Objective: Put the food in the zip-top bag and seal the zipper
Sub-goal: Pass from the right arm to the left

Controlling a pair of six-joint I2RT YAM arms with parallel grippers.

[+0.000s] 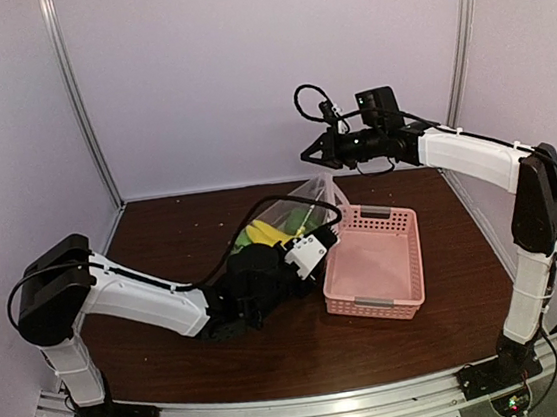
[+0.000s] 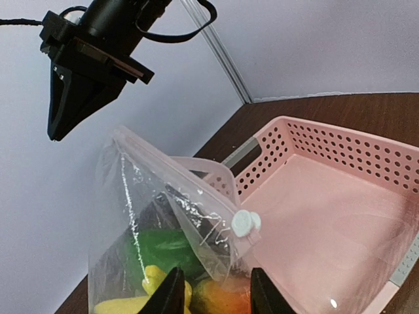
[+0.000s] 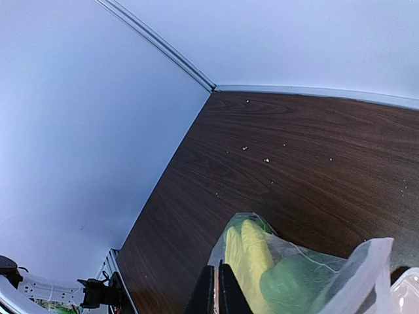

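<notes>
The zip-top bag (image 1: 284, 216) stands upright beside the pink basket with the food inside. In the left wrist view the bag (image 2: 141, 196) holds a yellow banana (image 2: 121, 305), a green pepper (image 2: 163, 243) and an orange (image 2: 219, 297). The zipper (image 2: 171, 175) runs along its top edge, with the white slider (image 2: 245, 224) at the near end. My left gripper (image 2: 216, 296) (image 1: 307, 237) is partly open below the slider, not gripping the bag. My right gripper (image 1: 310, 155) (image 2: 56, 134) (image 3: 218, 289) is shut, empty, and apart above the bag's far top corner. Banana (image 3: 249, 258) and pepper (image 3: 296, 278) show below it.
The pink slatted basket (image 1: 375, 304) (image 2: 340, 139) sits empty just right of the bag, touching it. The brown table (image 1: 170, 231) is walled at the back and sides. Small crumbs dot the far table (image 3: 245, 148).
</notes>
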